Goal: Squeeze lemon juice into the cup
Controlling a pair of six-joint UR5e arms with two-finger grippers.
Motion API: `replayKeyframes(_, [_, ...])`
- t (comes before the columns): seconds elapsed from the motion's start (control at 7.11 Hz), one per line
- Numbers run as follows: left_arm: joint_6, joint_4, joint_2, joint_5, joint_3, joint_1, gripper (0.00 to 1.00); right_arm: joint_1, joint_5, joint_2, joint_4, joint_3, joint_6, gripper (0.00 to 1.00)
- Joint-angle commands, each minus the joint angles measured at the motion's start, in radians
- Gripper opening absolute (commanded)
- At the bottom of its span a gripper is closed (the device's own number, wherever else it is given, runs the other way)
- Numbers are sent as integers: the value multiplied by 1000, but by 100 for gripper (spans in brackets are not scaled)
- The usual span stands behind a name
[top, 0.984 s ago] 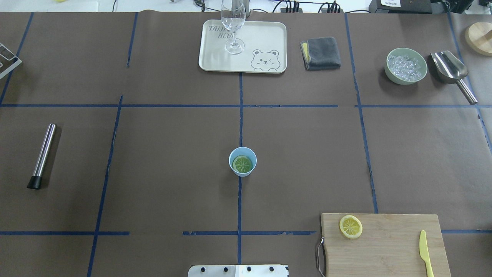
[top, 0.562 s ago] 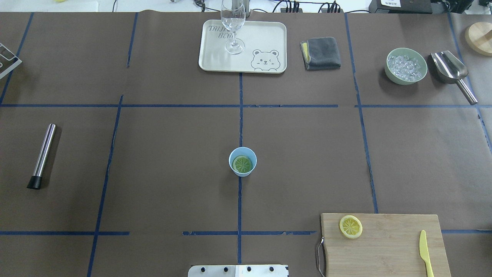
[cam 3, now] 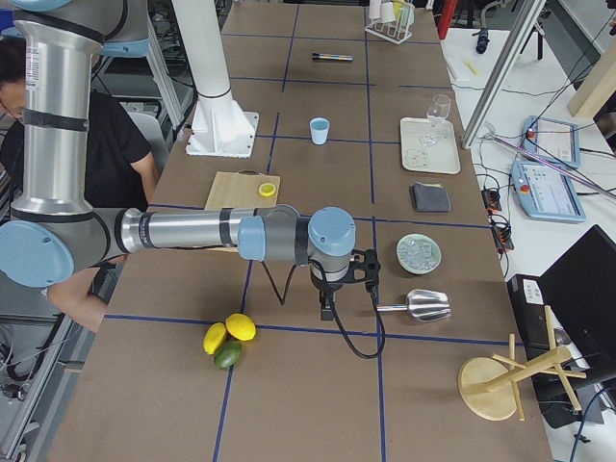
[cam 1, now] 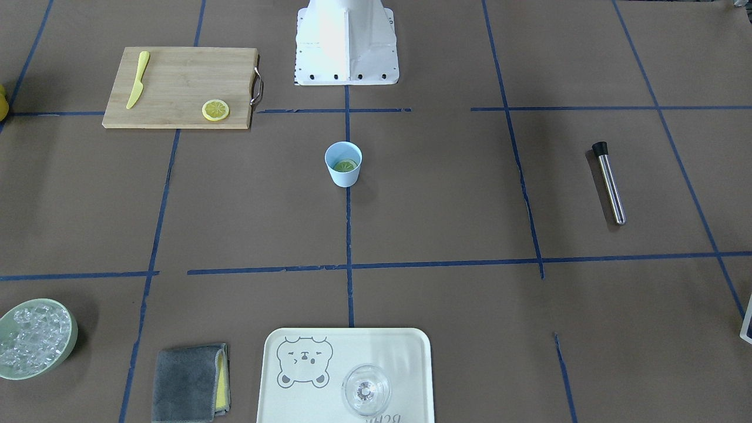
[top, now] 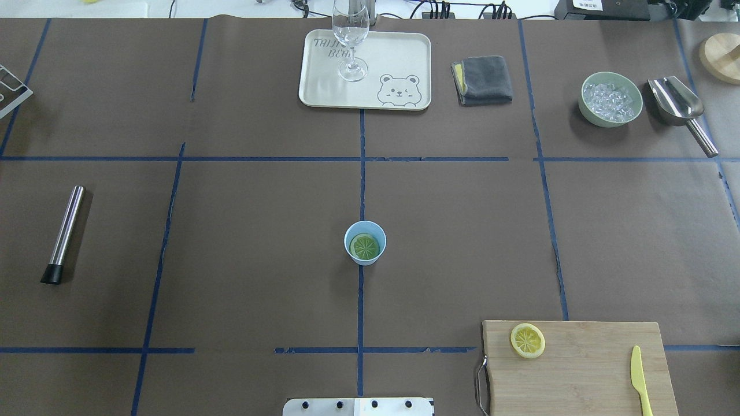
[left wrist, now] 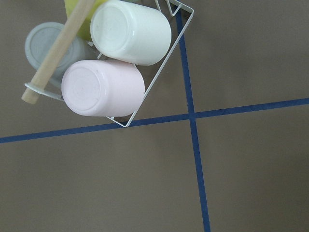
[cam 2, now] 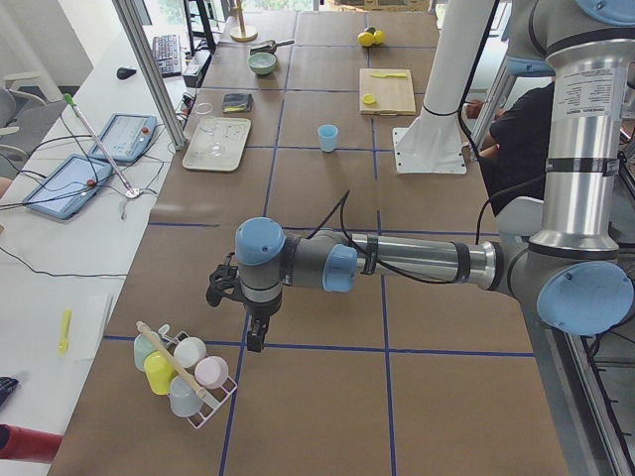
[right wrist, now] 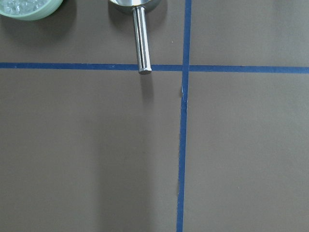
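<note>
The light-blue cup (top: 365, 242) stands upright at the table's middle, also in the front view (cam 1: 343, 164). A round greenish citrus slice (top: 365, 247) lies inside it. The yellow lemon slice (top: 527, 340) lies flat on the wooden cutting board (top: 578, 375), also in the front view (cam 1: 215, 110). Both grippers are far from them. The left gripper (cam 2: 254, 339) hangs over the table's left end beside a wire rack of cups (cam 2: 184, 377). The right gripper (cam 3: 327, 310) hangs over the right end near the metal scoop (cam 3: 419, 305). The right one is open; whether the left one is open or shut cannot be told.
A yellow plastic knife (top: 639, 379) lies on the board. A tray (top: 399, 58) with a clear glass (top: 350, 34), a grey cloth (top: 483, 80), a green bowl of ice (top: 610, 99) and the scoop (top: 679, 110) are at the far side. A steel muddler (top: 63, 233) lies left.
</note>
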Motion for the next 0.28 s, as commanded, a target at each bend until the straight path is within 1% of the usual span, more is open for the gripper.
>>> replayKeyframes(0.0, [0, 0, 0, 0, 0, 0, 100, 8, 0, 2, 1, 1, -2, 100])
replayKeyframes(0.14, [0, 0, 0, -2, 0, 0, 100, 8, 0, 2, 1, 3, -2, 100])
